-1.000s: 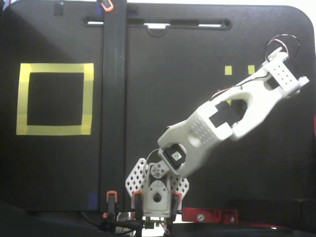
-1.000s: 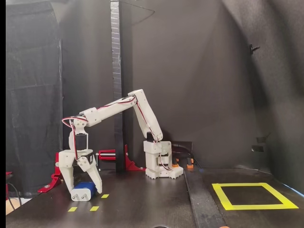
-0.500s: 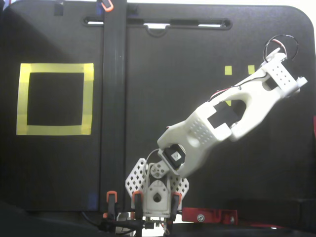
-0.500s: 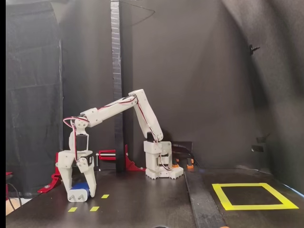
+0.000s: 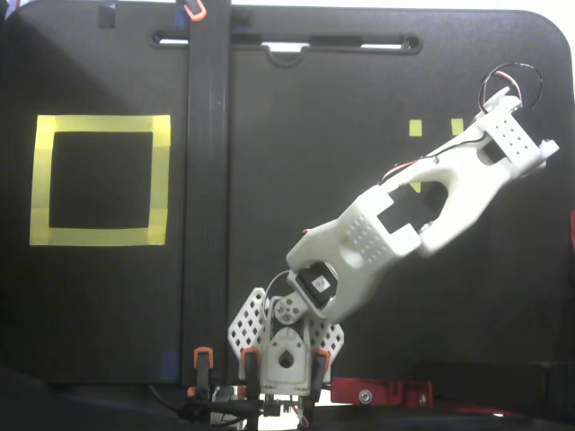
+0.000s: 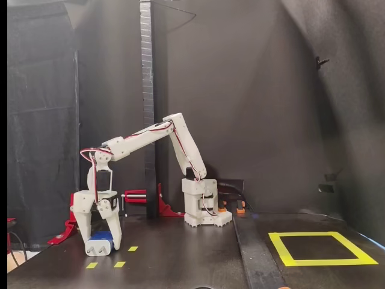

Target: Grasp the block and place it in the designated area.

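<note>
**Fingers close in on the block**

A second ago the gripper [image 6: 98, 244] stood with its fingers spread wide over the block [image 6: 100, 243]; now they have drawn in tight on either side of it. The grasp looks made, and that puts the pick-up half of the job close to done, with the carry not yet begun. The block sits low on the black table [image 6: 180, 259], down at floor level by the look of it, just beside the small yellow tape marks [image 6: 119, 264] at the left of the side view. Whether it has cleared the surface at all is hard to call from this distance.

The arm [image 6: 150, 133] reaches out from its base [image 6: 201, 208], upper link leaning forward, forearm sloping down, wrist pointing the fingers straight down. From the top view the arm [image 5: 422, 211] stretches to the upper right and hides both fingers and block.

The yellow tape square [image 6: 322, 248] lies well apart, on the far right of the side view, across the dark strip [image 6: 255, 259].
</note>
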`<move>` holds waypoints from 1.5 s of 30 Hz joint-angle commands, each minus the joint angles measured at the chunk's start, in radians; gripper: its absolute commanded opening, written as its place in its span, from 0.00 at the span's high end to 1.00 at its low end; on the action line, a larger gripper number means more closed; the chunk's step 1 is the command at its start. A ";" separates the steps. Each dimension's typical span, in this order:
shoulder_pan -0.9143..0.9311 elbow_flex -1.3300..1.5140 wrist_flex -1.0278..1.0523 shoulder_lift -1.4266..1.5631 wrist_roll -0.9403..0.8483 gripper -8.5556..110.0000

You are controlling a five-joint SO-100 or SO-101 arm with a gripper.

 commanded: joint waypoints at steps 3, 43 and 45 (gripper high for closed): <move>-0.005 -0.069 0.071 0.044 0.008 0.78; -0.044 -0.385 0.479 0.190 0.210 0.78; -0.044 -0.385 0.480 0.190 0.212 0.78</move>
